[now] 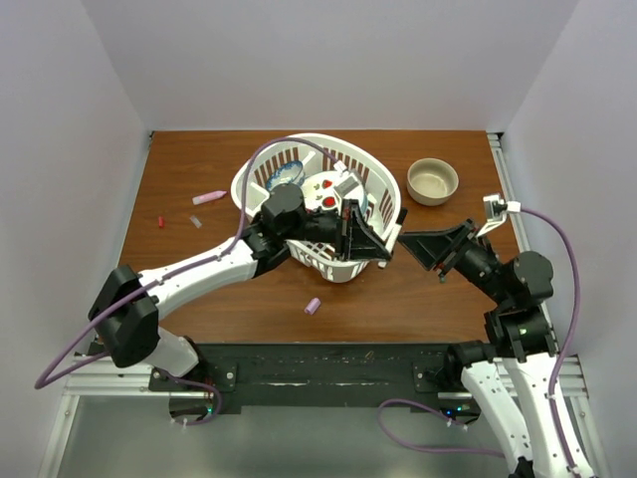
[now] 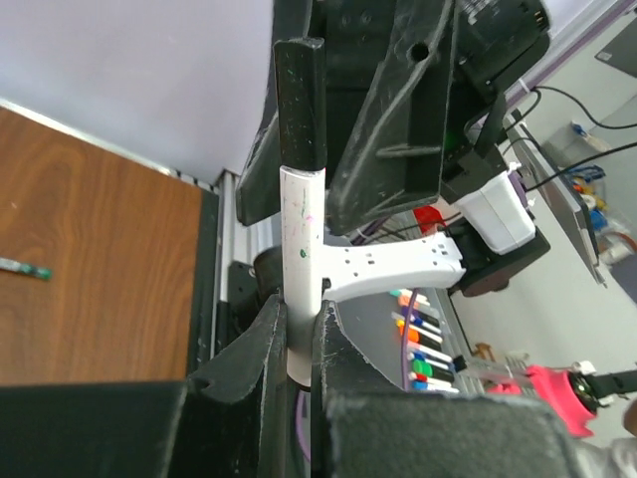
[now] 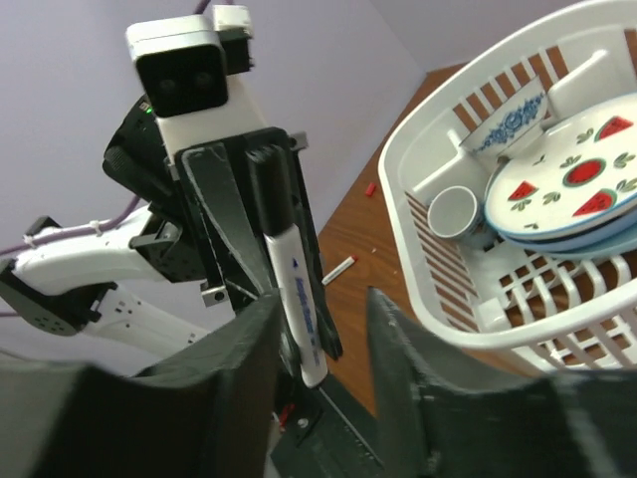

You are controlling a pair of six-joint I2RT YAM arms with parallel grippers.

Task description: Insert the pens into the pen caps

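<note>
A: Top view?
B: The left gripper (image 1: 350,231) and right gripper (image 1: 418,244) face each other at the white basket (image 1: 393,189); a lilac cap (image 1: 312,306) lies by the table's (image 1: 398,299) near edge.
A: Left wrist?
B: Its fingers are clamped on a white pen (image 2: 299,239), black cap (image 2: 301,100) fitted.
A: Right wrist?
B: Fingers apart, flanking that pen; the blue barrel print is unreadable.

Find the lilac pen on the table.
In the top view the lilac pen lies on the left side of the table, just left of the white basket, with a red cap further left, slightly nearer the arms.
</note>
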